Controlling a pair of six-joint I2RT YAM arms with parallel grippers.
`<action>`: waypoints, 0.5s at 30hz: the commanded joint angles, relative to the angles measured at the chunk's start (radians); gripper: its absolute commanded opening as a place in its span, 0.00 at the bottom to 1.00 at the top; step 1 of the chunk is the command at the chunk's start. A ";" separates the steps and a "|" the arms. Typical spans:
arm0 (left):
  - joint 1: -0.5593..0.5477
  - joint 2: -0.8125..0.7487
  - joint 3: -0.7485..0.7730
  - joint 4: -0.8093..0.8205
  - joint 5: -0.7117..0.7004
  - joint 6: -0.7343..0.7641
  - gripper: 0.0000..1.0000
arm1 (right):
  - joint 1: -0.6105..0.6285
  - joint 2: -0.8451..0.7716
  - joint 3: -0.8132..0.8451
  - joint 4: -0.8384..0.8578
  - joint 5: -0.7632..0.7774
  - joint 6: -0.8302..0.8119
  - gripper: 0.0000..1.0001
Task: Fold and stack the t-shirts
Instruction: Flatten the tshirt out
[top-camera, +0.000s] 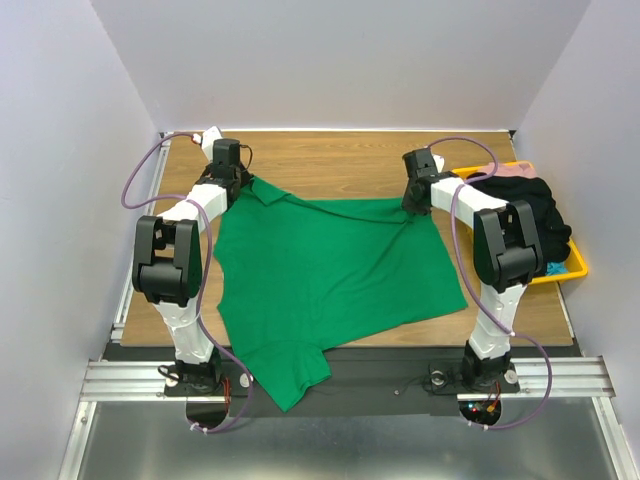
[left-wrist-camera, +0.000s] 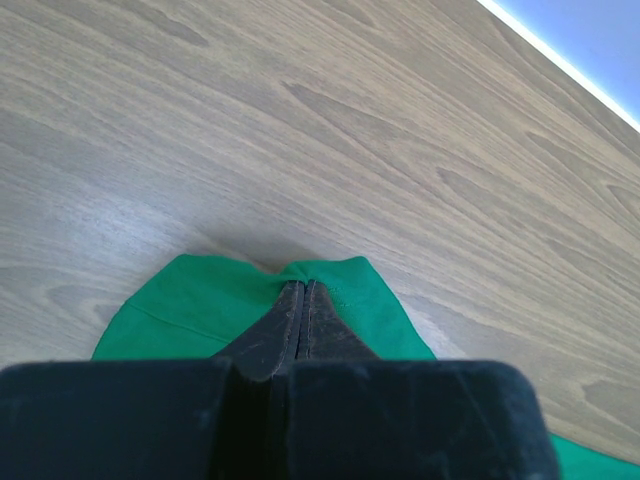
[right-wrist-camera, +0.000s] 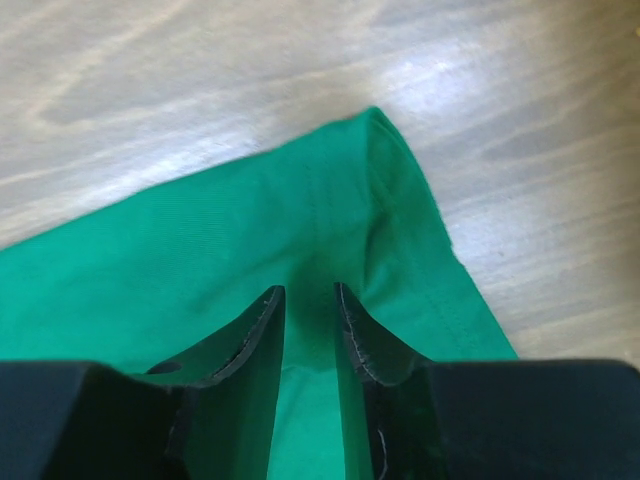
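Note:
A bright green t-shirt (top-camera: 330, 270) lies spread on the wooden table (top-camera: 340, 160), with one part hanging over the near edge. My left gripper (top-camera: 243, 186) is at the shirt's far left corner. In the left wrist view its jaws (left-wrist-camera: 302, 286) are pressed together on the edge of the green cloth (left-wrist-camera: 170, 315). My right gripper (top-camera: 412, 208) is at the shirt's far right corner. In the right wrist view it (right-wrist-camera: 308, 292) is open, its fingers a small gap apart just above the cloth (right-wrist-camera: 200, 240), near the corner.
A yellow tray (top-camera: 572, 268) at the right edge of the table holds a pile of black clothes (top-camera: 535, 205). Grey walls close in the left, right and far sides. Bare wood lies beyond the shirt.

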 joint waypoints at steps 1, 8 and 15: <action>0.008 -0.041 0.022 0.008 -0.012 0.013 0.00 | -0.007 -0.025 -0.011 -0.017 0.060 -0.009 0.33; 0.008 -0.038 0.020 0.007 -0.010 0.011 0.00 | -0.009 -0.002 -0.015 -0.028 0.056 -0.020 0.39; 0.008 -0.038 0.019 0.002 -0.012 0.011 0.00 | -0.009 0.003 -0.034 -0.034 0.021 -0.018 0.48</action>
